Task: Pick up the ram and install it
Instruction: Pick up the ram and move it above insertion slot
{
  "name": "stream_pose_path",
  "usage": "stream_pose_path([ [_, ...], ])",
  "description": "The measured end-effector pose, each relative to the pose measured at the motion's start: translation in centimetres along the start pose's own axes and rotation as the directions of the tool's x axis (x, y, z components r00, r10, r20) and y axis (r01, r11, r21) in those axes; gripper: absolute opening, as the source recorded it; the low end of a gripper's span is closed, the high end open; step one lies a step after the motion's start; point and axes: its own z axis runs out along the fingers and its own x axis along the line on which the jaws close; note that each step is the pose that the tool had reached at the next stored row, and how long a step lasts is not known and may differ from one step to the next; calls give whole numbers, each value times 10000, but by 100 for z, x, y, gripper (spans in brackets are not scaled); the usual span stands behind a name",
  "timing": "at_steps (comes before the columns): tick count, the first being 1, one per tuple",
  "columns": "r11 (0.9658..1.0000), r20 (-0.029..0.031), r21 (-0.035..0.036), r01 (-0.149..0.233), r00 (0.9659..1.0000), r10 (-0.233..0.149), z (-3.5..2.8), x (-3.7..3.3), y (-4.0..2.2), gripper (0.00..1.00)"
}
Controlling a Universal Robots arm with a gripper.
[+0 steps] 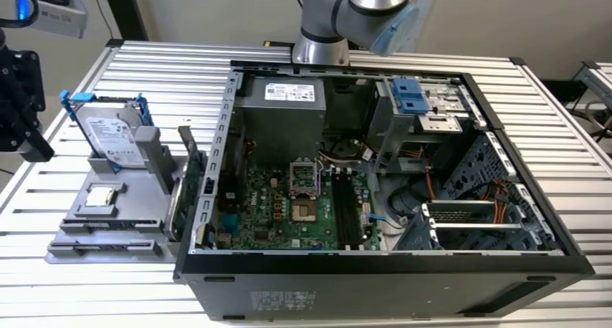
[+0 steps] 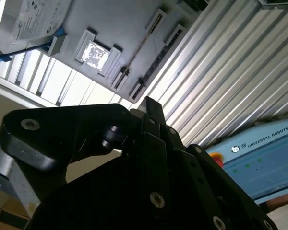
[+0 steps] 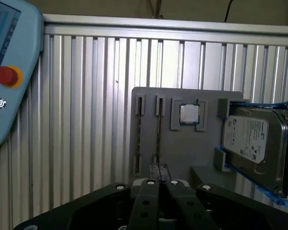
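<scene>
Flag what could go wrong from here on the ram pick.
1. The ram stands edge-on in the holder, close beside a neighbouring card; the gripper could bump that card.
2. The motherboard slots sit deep inside the case, next to cables; tight clearance could mean a collision on install.

Ribbed aluminium surface (image 1: 143, 285), pale slats running side by side. Plain beige wall (image 1: 211, 13) behind. At exterior view's right edge, second slatted surface (image 1: 600, 81). Light uneven.

The gripper (image 3: 158, 168) hides one end of the ram (image 3: 158, 134), and the hard drive (image 3: 254, 143) is cropped.
</scene>
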Motion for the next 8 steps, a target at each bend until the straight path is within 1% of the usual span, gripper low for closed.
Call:
stream_pose_path([
  [4,10000,0,0,-1,10000,1,0,0,0,0],
  [5,10000,1,0,0,10000,0,0,0,0,100],
  [8,10000,0,0,0,10000,0,0,0,0,100],
])
